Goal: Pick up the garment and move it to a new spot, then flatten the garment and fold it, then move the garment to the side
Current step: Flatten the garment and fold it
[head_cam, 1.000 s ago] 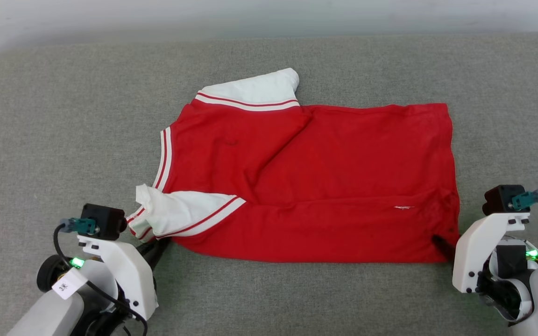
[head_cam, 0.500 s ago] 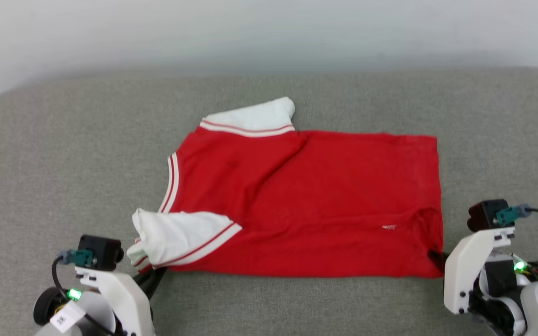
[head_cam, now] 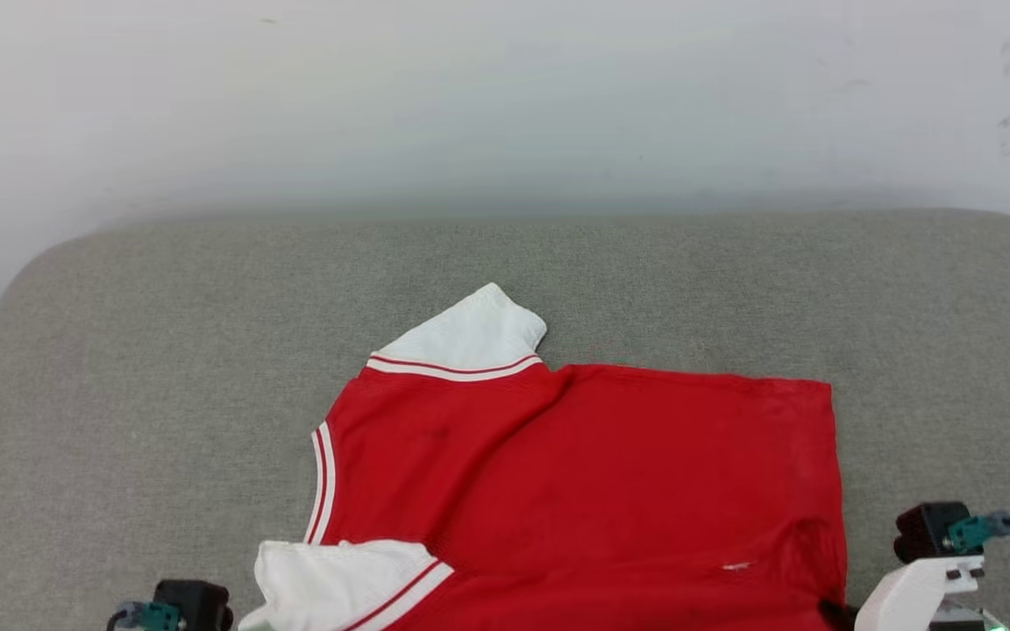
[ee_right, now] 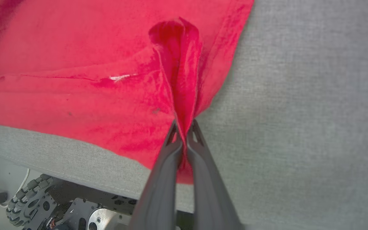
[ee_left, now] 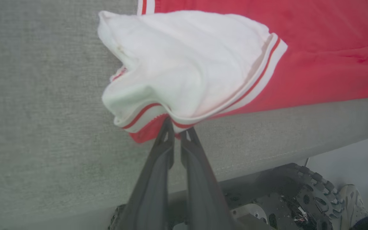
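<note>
The garment. Red jersey T-shirt with white sleeves, spread plain side up across the middle of the grey fabric-covered surface, close to its near edge. Neck opening with white-and-red striped trim turned toward the left edge, hem toward the right edge. Far sleeve pointing at the far edge, lying flat. Near sleeve bunched and folded over at the near-left corner of the shirt. Small white mark on the red cloth near the hem.

Left gripper: fingers closed narrow, pinching the striped cuff edge of the near sleeve. Right gripper: fingers closed narrow on the near hem corner, the cloth gathered into a raised ridge above the tips, the corner reaching the near edge.

Beyond the far edge, a white wall. Below the near edge, the robot's wheeled base.
</note>
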